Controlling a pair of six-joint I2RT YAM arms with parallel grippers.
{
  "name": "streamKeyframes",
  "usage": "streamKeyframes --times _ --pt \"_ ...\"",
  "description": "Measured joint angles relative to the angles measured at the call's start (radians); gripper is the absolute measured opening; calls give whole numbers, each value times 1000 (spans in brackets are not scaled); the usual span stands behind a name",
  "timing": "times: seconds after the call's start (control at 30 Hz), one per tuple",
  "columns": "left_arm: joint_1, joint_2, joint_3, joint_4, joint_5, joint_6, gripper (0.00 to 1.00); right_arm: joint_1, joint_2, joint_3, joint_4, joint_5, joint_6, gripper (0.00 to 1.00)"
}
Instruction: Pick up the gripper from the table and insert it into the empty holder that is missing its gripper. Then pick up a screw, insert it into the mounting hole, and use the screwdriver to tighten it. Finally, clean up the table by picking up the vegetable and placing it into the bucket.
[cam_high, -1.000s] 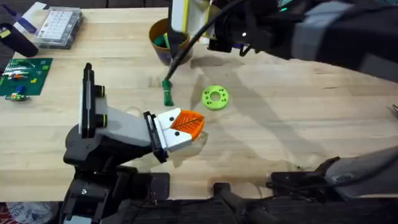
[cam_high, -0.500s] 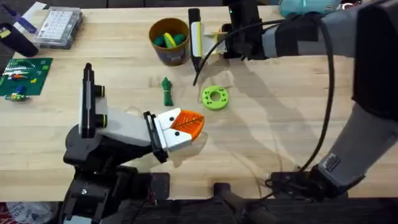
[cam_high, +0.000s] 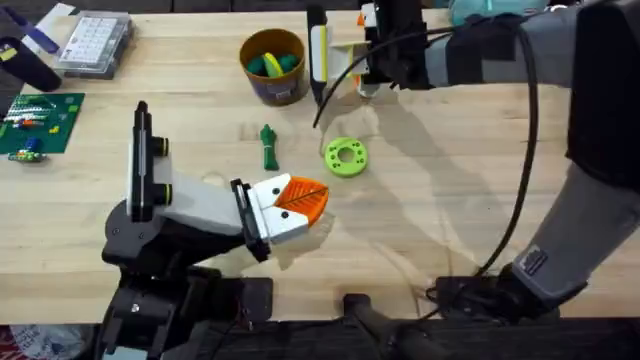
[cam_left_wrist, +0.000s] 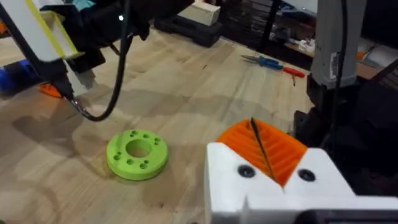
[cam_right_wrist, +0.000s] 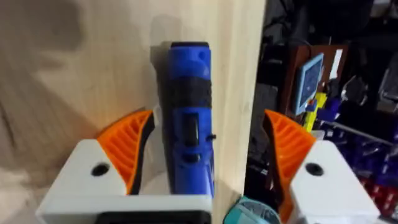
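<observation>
Bucket (cam_high: 272, 67), table's (cam_high: 450, 200) far edge: green pieces inside. Vegetable (cam_high: 268, 146) outside, on table. Right gripper (cam_right_wrist: 205, 162) spread around screwdriver (cam_right_wrist: 188, 124); left claw's state cannot be told.

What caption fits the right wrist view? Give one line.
Open right gripper straddling the blue screwdriver at the table edge.

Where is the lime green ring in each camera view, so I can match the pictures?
Overhead: the ring lies mid-table, just beyond the orange gripper.
Left wrist: the ring lies flat on the wood beside the orange gripper, near a looping black cable.
Right wrist: not in it; that view faces the screwdriver.
Shared landmark: the orange gripper, next to the ring in the overhead and left wrist views.
</observation>
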Motion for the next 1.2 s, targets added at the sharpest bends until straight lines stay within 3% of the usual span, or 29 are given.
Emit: streamKeyframes --times 0.33,0.7,0.77,0.8,0.97,1.1,1.2 --pt "0 0 0 2 -12 0 16 13 -48 0 -105 101 212 990" --pt "0 0 20 -28 -91 0 16 14 -342 0 -291 94 577 990" --pt "0 0 54 -101 -138 4 16 14 -392 0 -323 93 653 990" --pt "0 0 118 -270 -223 5 16 14 -464 0 -376 91 759 990" --pt "0 49 335 -581 -410 7 16 14 -579 0 -487 89 910 990" --pt "0 178 568 -740 -555 22 16 14 -670 1 -579 89 1008 990" --pt "0 304 728 -846 -618 54 16 14 -743 4 -660 89 1087 990"
